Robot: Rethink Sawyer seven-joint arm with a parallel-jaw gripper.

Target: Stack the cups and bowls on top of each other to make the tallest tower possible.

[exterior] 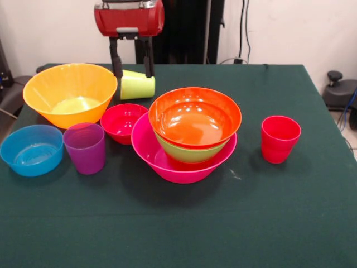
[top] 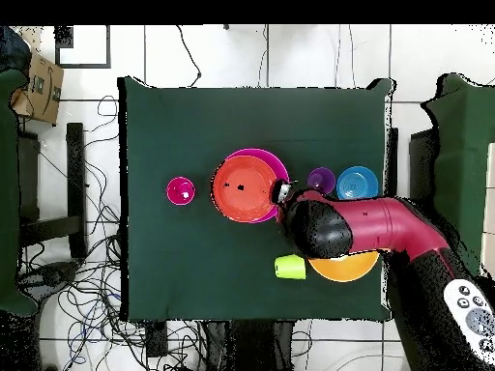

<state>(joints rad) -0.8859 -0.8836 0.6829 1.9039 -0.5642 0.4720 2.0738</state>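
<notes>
We see the tool (exterior: 132, 71) with fingers spread wide, high above the worktop; the lime green cup (exterior: 137, 85) lies on its side on the worktop (exterior: 279, 223) beside the yellow-orange bowl (exterior: 70, 92). Nothing is gripped; the tool is moving. The tower (exterior: 189, 131), orange-red over green over pink, stands at mid-worktop, widest piece lowest for stability.

A dark green tablecloth (exterior: 290, 212) covers the table; cables (top: 72, 280) trail beside it.

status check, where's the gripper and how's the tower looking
Gripper open, fingers high above the small red bowl; the lime green cup lies on its side. Tower: orange-red bowl in green in pink. Nothing blocking.
</notes>
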